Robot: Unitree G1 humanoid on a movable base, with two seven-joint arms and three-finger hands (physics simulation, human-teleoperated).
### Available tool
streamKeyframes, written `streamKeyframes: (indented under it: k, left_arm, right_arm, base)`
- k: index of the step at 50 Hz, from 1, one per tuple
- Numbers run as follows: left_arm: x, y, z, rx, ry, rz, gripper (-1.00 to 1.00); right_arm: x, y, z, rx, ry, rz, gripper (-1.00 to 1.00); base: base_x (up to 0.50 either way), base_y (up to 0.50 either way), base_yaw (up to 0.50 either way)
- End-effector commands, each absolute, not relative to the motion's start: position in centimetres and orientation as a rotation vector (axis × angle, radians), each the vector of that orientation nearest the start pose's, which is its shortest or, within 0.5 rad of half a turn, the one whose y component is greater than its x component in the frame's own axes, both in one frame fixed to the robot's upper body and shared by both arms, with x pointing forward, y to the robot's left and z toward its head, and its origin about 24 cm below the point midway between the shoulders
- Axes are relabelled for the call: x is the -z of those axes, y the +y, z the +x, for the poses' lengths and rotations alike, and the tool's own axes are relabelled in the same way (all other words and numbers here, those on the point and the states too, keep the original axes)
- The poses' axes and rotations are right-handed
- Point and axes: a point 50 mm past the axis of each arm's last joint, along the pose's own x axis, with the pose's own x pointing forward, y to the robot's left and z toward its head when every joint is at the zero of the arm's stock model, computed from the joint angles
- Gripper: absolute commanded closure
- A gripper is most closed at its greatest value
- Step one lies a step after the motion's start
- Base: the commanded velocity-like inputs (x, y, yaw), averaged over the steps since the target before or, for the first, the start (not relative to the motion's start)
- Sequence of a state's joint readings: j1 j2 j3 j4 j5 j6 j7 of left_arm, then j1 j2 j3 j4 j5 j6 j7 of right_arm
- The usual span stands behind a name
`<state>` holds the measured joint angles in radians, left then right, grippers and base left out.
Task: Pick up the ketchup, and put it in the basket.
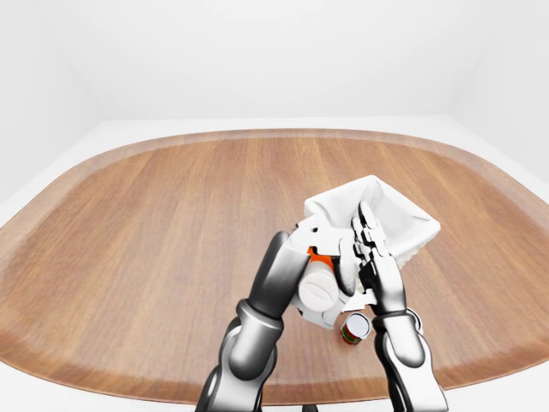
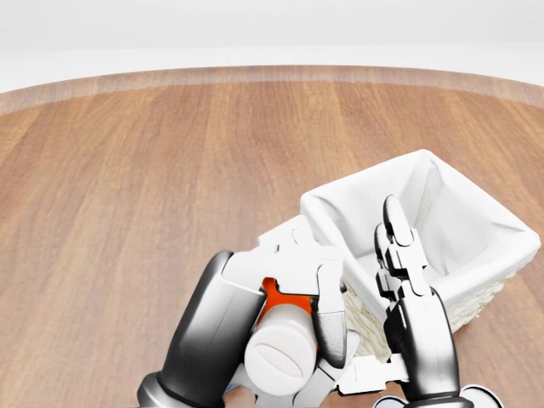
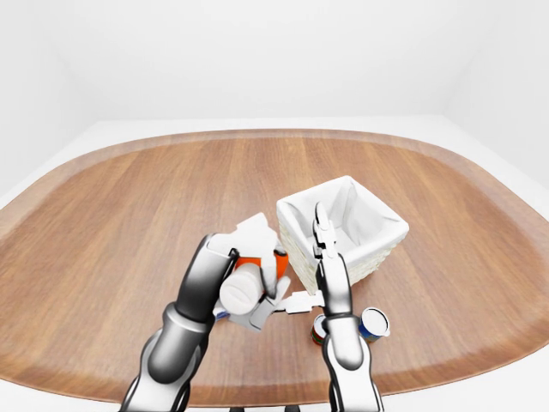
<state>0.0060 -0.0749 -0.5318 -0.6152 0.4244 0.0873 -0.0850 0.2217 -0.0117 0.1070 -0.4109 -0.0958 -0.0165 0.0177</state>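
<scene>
My left hand (image 2: 299,285) is shut on the ketchup bottle (image 2: 279,353). The bottle has a red body and a white cap, and the cap points toward the camera. I hold it above the table, just left of the basket (image 2: 361,179), a wicker basket with a white cloth lining whose inside looks empty. My right hand (image 2: 398,255) is open with its fingers straight up. It stands against the basket's near wall, right of the ketchup, and holds nothing.
The oval wooden table (image 1: 171,215) fills the views. Two small cans (image 3: 374,324) (image 3: 319,330) stand near the bottom edge by my right forearm. A small blue thing (image 3: 221,315) lies under my left hand.
</scene>
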Motion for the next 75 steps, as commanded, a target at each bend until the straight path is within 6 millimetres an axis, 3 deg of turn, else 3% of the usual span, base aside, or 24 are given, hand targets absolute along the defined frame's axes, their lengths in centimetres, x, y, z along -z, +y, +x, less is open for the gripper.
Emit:
streamKeyframes:
  k: [1,40,41,42,46,47,48,49,75]
  left_arm:
    - [-17.9,2.5,18.4,0.455,-0.622,0.154,1.00]
    - [-17.5,1.6,17.7,0.492,-0.606,0.131,1.00]
    - [-17.4,1.6,17.7,0.492,-0.603,0.131,1.00]
    - [-17.4,1.6,17.7,0.492,-0.604,0.130,1.00]
    - [-17.6,1.6,17.6,0.491,-0.613,0.130,0.96]
    - [-17.7,1.6,17.5,0.490,-0.617,0.131,0.76]
    - [-17.7,1.6,17.5,0.488,-0.618,0.129,-0.22]
    - [-17.8,1.6,17.5,0.487,-0.623,0.132,-1.00]
    - [-18.2,2.3,17.7,0.460,-0.639,0.137,-1.00]
  right_arm:
    - [-9.1,-13.8,20.8,-0.054,-0.217,-0.087,-1.00]
    - [-8.9,-13.7,20.5,-0.066,-0.232,-0.096,-0.99]
    - [-8.8,-13.5,20.3,-0.101,-0.246,-0.093,0.69]
    - [-8.8,-13.6,20.2,-0.095,-0.245,-0.089,1.00]
    - [-8.7,-13.5,20.2,-0.108,-0.239,-0.097,1.00]
    - [-8.6,-13.5,20.2,-0.111,-0.237,-0.094,1.00]
    - [-8.6,-13.5,20.2,-0.111,-0.235,-0.095,1.00]
    - [-8.5,-13.4,20.2,-0.114,-0.229,-0.102,1.00]
    - [-8.1,-13.4,20.3,-0.119,-0.213,-0.133,1.00]
  base:
    - [0.00,0.00,0.00]
    - [0.00,0.00,0.00]
    - [0.00,0.00,0.00]
    - [0.00,0.00,0.00]
    - [0.00,0.00,0.00]
    - [0.00,0.00,0.00]
    - [0.00,0.00,0.00]
    - [0.00,0.00,0.00]
    - [0.00,0.00,0.00]
